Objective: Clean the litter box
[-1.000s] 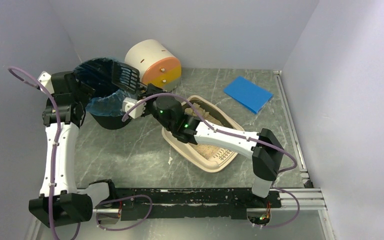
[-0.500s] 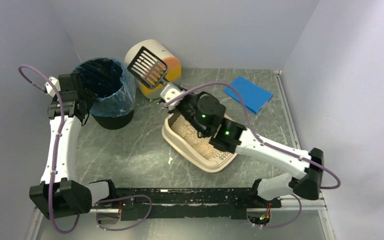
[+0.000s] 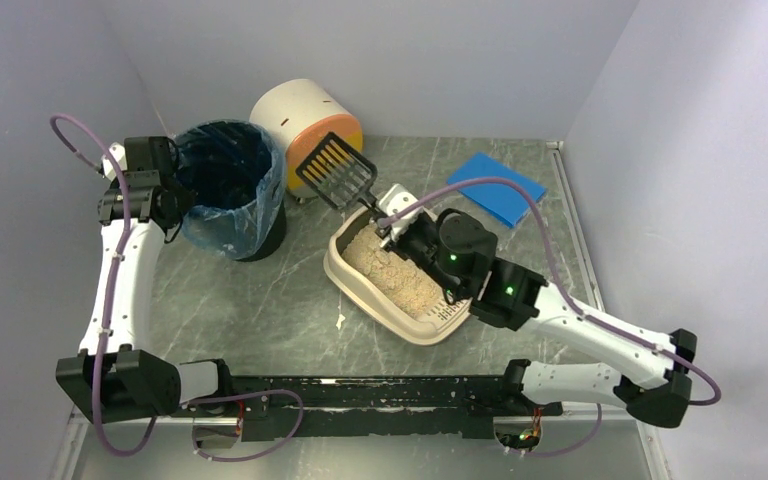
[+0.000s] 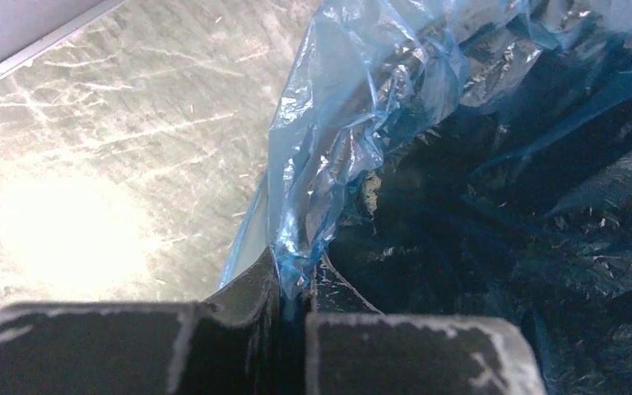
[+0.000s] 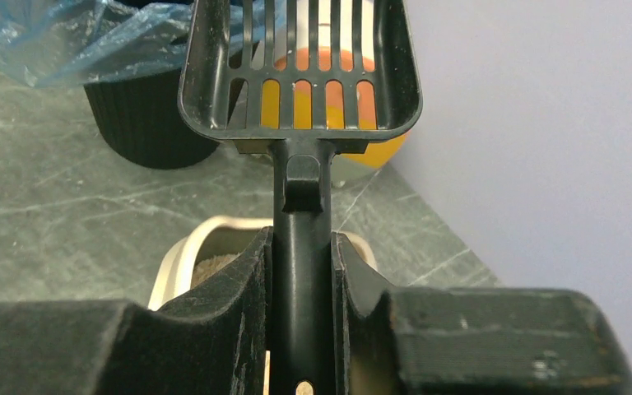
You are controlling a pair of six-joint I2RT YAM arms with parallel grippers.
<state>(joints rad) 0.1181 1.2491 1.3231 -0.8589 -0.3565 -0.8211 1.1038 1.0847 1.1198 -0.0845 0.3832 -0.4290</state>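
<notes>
Diagonally over litter box, right tool round scoop

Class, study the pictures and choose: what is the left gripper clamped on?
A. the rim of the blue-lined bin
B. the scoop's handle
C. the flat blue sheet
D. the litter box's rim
A: in the left wrist view the left gripper pinches the blue-lined rim of the bin, while the scoop sits in the right gripper.
</notes>
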